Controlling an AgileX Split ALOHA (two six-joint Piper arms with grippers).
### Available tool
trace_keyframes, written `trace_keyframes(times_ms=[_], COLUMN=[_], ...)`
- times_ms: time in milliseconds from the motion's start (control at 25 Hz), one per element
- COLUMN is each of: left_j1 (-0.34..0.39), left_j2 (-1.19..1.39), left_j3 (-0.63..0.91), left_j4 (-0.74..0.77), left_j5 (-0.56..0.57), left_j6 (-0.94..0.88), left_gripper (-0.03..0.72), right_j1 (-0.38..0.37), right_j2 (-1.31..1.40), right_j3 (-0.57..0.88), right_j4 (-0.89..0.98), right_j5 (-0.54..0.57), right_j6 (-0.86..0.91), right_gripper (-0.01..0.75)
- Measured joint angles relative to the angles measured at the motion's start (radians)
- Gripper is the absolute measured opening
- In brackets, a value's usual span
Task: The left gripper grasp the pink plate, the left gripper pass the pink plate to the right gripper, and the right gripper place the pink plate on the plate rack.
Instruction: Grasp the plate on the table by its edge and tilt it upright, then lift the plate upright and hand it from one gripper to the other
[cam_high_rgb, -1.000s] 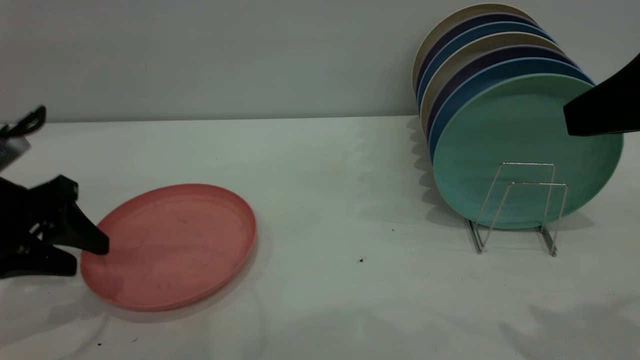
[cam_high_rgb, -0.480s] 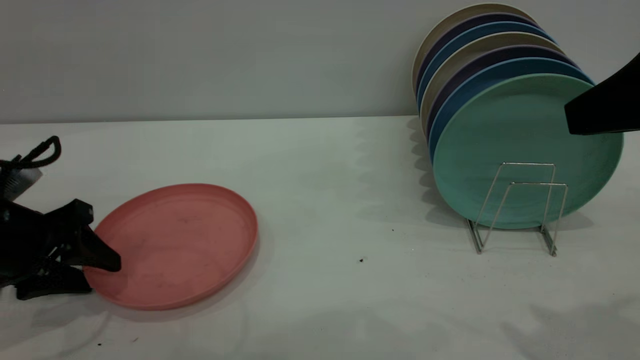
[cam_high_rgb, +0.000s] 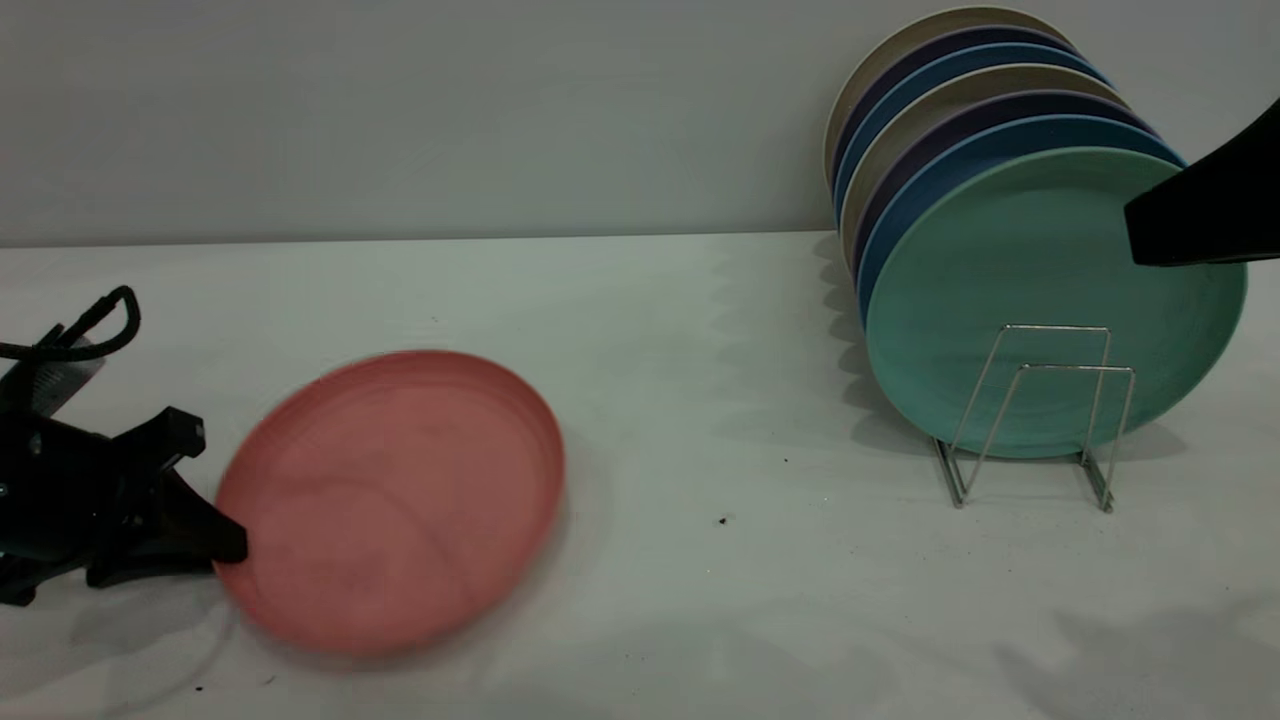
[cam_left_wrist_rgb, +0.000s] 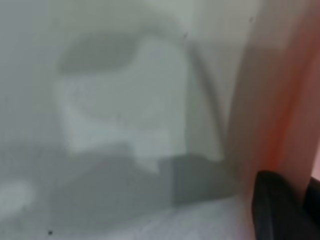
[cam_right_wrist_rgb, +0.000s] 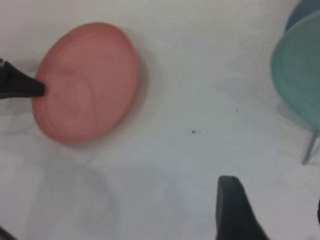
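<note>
The pink plate (cam_high_rgb: 400, 500) sits on the white table at the left and looks blurred; it also shows in the right wrist view (cam_right_wrist_rgb: 85, 82). My left gripper (cam_high_rgb: 225, 548) is low at the plate's left rim with its jaws closed on that rim. In the left wrist view the plate's rim (cam_left_wrist_rgb: 295, 100) runs between the gripper's (cam_left_wrist_rgb: 302, 200) dark fingers. My right gripper (cam_high_rgb: 1200, 215) hangs high at the right, in front of the rack's plates, open and empty (cam_right_wrist_rgb: 275, 215). The plate rack (cam_high_rgb: 1057, 327) stands at the right with its front wire loops bare.
Several upright plates fill the rack's back, a teal-green plate (cam_high_rgb: 1000, 270) foremost, also in the right wrist view (cam_right_wrist_rgb: 300, 75). The white table (cam_high_rgb: 700, 400) stretches between plate and rack, with small dark specks. A grey wall stands behind.
My left gripper moved right and closed on the pink plate's left rim. The plate shifted to the right and looks in motion. The right gripper barely moved.
</note>
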Motion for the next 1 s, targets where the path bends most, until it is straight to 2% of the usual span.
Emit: trace_keyframes(times_ms=[160,560,1000], left_j1=[0.000,-0.011,-0.186], left_j2=[-0.003,-0.100,-0.190], left_j3=[-0.010,-0.029,-0.029], left_j4=[0.005,0.005,0.009], left_j5=[0.014,0.109,0.128], left_j6=[0.014,0.032,0.029], left_gripper=[0.016,0.014,0.014], right_j1=[0.000,0.000,0.000], right_j2=[0.000,0.040,0.383], right_j3=[0.000,-0.003,-0.032], right_j4=[0.032,0.176,0.349], right_j5=[0.045,0.071,0.249], right_j6=[0.000,-0.061,-0.244], right_gripper=[0.417,0.417,0.417])
